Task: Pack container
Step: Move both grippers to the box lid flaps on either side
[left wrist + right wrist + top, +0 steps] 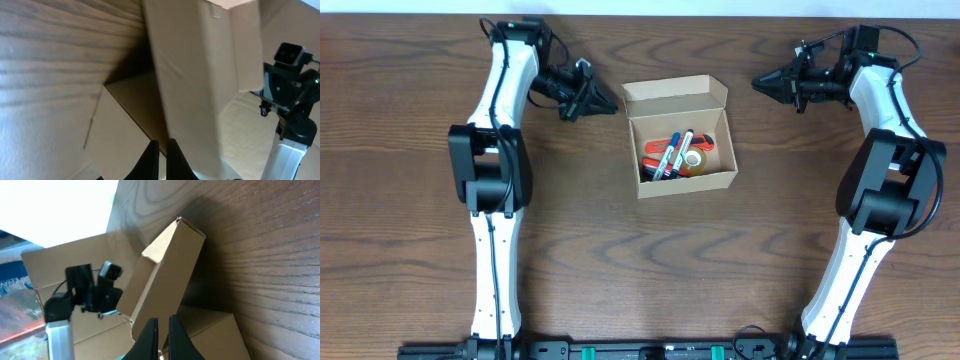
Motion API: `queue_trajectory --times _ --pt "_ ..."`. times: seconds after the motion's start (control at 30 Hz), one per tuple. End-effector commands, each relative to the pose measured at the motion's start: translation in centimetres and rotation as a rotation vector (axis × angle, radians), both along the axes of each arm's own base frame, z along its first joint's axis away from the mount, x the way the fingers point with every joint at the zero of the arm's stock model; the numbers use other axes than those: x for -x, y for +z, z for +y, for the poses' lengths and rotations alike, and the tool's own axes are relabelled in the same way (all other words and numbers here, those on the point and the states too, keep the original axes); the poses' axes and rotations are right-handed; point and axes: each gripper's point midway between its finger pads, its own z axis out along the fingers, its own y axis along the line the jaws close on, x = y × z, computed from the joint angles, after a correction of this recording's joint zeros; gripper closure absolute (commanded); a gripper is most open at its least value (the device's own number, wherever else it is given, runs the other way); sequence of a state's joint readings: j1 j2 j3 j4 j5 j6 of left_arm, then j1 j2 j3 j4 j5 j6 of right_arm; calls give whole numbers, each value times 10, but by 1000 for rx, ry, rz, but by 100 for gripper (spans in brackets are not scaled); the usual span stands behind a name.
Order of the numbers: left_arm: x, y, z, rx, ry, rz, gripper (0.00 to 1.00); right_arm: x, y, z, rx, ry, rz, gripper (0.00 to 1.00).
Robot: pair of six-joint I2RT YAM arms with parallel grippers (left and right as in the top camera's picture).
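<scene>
The container [685,180] is a small tan cardboard box in the middle of the table, its flap lid [675,93] standing open at the back. Inside lie markers [672,152], an orange item and a tape roll [693,159]. My left gripper [616,101] is shut and empty, pointing at the lid's left corner from just beside it. My right gripper [757,82] is also shut and empty, a short way right of the lid. The left wrist view has the shut gripper [162,142] close to the box's wall [190,75]. In the right wrist view the gripper [162,319] faces the raised lid [167,270].
The table is dark wood [420,200]. Each wrist view shows the other arm beyond the box: the right arm [290,95] and the left arm [85,297]. The table's far edge [720,20] runs just behind both grippers.
</scene>
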State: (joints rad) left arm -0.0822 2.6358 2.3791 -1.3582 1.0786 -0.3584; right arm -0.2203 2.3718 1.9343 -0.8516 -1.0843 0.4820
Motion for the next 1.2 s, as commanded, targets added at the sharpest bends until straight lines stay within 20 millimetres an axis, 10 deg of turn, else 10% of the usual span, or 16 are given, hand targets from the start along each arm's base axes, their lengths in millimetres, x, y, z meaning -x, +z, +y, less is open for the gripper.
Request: queue_trajectory --times 0.0,1.17 --pt "0 -4 -2 48 0 8 94 4 5 6 -19 17 -10 98" --pt "-6 -18 -7 63 26 23 94 13 -27 45 -64 39 56 98"
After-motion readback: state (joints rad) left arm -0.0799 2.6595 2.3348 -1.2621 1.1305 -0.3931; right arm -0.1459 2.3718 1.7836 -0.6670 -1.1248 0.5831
